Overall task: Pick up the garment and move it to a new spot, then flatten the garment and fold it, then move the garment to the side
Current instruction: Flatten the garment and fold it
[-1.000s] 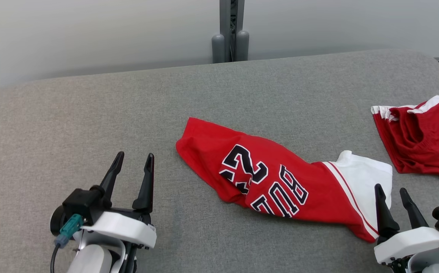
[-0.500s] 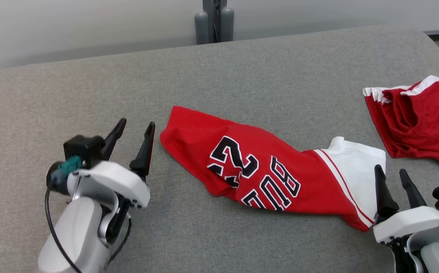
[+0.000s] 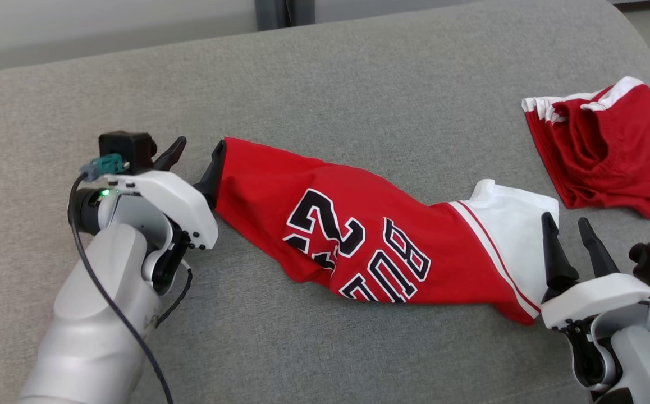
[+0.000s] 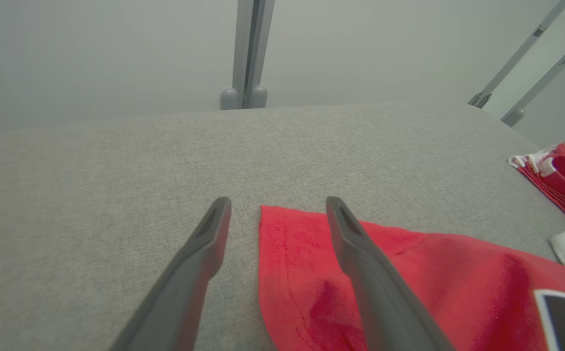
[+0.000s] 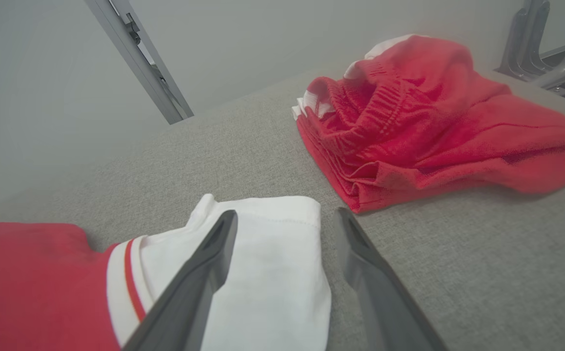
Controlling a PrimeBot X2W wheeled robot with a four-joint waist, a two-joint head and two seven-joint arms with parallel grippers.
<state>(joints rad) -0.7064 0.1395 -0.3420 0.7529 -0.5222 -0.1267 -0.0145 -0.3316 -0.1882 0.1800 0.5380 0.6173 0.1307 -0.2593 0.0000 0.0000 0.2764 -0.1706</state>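
Well, the garment [image 3: 370, 235], a red jersey with black-and-white lettering and a white end [image 3: 518, 224], lies crumpled in a long slanting heap across the middle of the grey cushion [image 3: 358, 84], its red corner [image 4: 275, 234] to the far left and the white end to the near right. It looks like a thin, light knit, soft and limp with nothing stiff in it. I'd expect it to sag and bunch wherever it isn't held, and to drag a little on the coarse upholstery rather than slide. As it lies doubled on itself, a pinch in the middle would likely gather several thicknesses. The two ends look the better places to take it, at the hemmed edges where the stitching gives some bite. The left gripper [image 3: 200, 145] is down at the red corner with its fingers spread apart and the hem lying between them, though I can't quite make out whether the finger over the cloth rests on it or hangs just above. The right gripper [image 3: 564, 220] stands at the white end, fingers likewise apart and holding nothing, astride that end's edge. Off to the far right a bundle of red shorts [image 3: 600, 146] lies close beside the white end.
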